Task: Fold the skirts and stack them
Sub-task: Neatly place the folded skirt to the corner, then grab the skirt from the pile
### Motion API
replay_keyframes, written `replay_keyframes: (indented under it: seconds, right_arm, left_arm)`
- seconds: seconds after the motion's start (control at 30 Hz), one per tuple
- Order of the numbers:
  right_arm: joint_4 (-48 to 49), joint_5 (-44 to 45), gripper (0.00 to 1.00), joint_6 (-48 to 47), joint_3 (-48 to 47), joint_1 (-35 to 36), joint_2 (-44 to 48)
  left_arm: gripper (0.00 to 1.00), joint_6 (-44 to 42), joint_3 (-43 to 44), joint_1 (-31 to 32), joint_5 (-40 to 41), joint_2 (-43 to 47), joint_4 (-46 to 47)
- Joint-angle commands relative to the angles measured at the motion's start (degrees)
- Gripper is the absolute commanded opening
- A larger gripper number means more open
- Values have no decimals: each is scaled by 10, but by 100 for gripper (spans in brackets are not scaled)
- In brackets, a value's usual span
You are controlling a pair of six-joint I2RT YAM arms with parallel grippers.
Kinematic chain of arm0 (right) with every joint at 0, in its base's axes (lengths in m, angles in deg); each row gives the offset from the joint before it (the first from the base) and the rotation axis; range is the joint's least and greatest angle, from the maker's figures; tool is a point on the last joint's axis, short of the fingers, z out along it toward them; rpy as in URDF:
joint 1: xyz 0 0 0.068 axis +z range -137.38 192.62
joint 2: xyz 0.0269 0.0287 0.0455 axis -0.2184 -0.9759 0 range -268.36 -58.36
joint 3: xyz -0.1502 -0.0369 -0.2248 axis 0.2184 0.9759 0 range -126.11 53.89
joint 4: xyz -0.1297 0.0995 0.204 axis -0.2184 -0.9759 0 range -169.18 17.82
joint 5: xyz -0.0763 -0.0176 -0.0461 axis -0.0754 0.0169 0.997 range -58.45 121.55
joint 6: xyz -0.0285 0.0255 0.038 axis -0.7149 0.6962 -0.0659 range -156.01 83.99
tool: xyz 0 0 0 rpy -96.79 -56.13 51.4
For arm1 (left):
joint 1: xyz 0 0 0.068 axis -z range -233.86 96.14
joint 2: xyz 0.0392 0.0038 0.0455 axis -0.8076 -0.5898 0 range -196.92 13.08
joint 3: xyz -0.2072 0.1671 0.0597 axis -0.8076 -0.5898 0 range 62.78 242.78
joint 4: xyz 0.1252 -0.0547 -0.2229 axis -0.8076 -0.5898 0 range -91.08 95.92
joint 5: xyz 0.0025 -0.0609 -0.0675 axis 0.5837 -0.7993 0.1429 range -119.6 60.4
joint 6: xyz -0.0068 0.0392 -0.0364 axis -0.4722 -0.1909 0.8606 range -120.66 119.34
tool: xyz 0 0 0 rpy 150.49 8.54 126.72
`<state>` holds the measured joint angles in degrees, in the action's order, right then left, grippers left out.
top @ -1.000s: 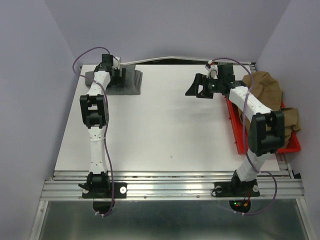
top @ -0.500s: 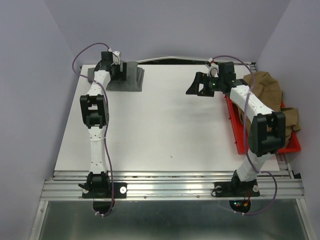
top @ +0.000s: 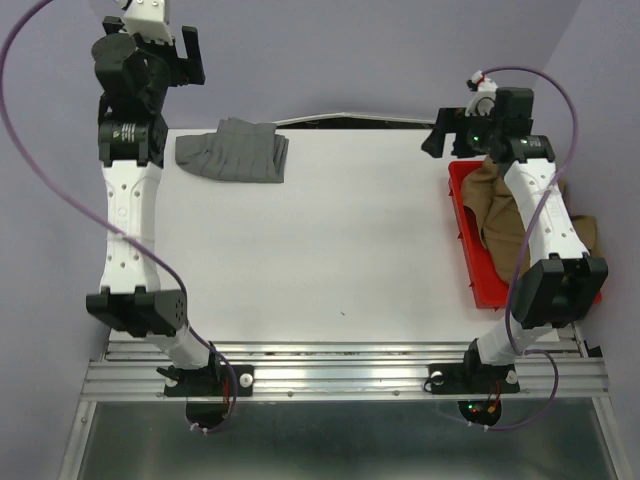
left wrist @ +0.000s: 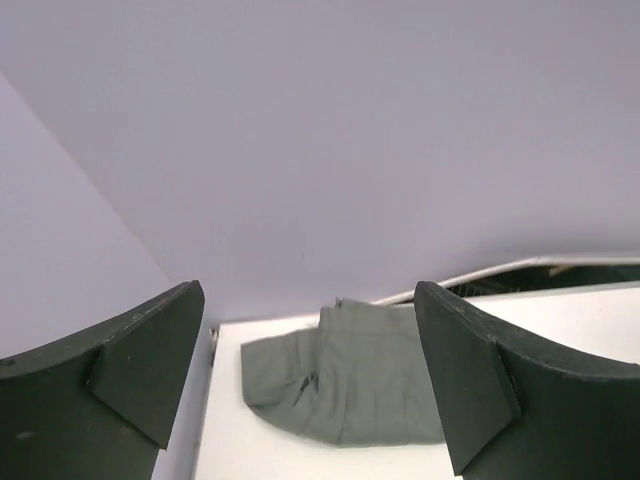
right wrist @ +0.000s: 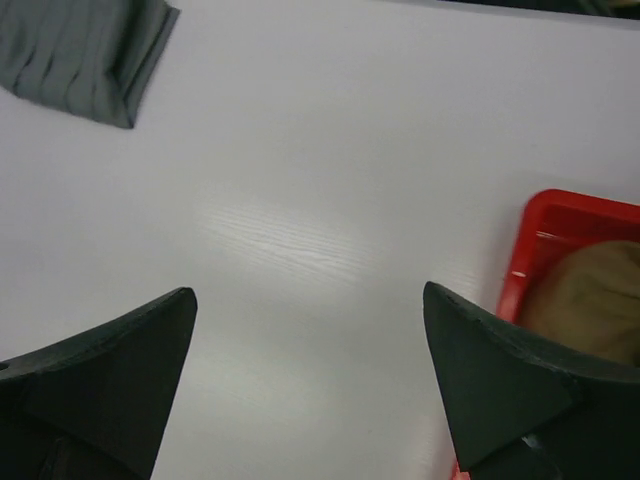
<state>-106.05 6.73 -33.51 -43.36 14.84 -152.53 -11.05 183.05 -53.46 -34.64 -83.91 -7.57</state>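
- left pincer (left wrist: pixel 310 400) spread, empty, high above the folded grey skirt (top: pixel 233 152) at the counter's (top: pixel 340 240) far left corner;
- right pincer (right wrist: pixel 310 370) spread, empty; the brown skirt (top: pixel 497 215) is heaped in the red bin (top: pixel 468 250) just right of it, lying near-to-far; right arm nearer.

You've got a white table (top: pixel 340 240) with a red tray (top: pixel 466 250) at its right edge, an aluminium rail (top: pixel 340 362) along the near side, and lavender walls (top: pixel 350 50) behind
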Motion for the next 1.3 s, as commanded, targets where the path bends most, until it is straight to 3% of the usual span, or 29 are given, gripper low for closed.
replay_keyframes:
  seconds: [0.0,0.03,0.17,0.3,0.43,0.63,1.07,1.1,1.2,1.23,1.27]
  right_arm:
    - [-108,62,100,-82,-33,-80,26]
    - [-132,76,100,-108,-32,-97,34]
    - [-174,132,100,-194,-21,-169,36]
    - [-183,202,100,-273,4,-223,36]
    - [-178,266,98,-319,36,-255,39]
    - [-145,283,89,-335,86,-296,-1]
    - [-43,309,89,-345,225,-320,-43]
    - [-42,306,86,-343,227,-320,-45]
    - [-43,296,66,-339,226,-320,-45]
    - [-45,290,52,-338,224,-320,-42]
    - [-46,286,44,-338,220,-320,-37]
  left_arm:
    - [98,-5,-118,3,-110,80,-93]
    - [98,-9,-149,3,-163,98,-121]
    - [98,-8,-351,5,-234,228,-107]
    - [98,-14,-429,8,-255,299,-102]
    - [98,-16,-450,9,-251,312,-131]
    - [98,-7,-457,9,-259,317,-133]
    - [98,1,-443,9,-263,312,-136]
    - [98,1,-442,9,-263,312,-136]
    - [98,2,-444,10,-263,312,-136]
    - [98,2,-445,9,-261,312,-135]
    - [98,2,-446,9,-261,312,-134]
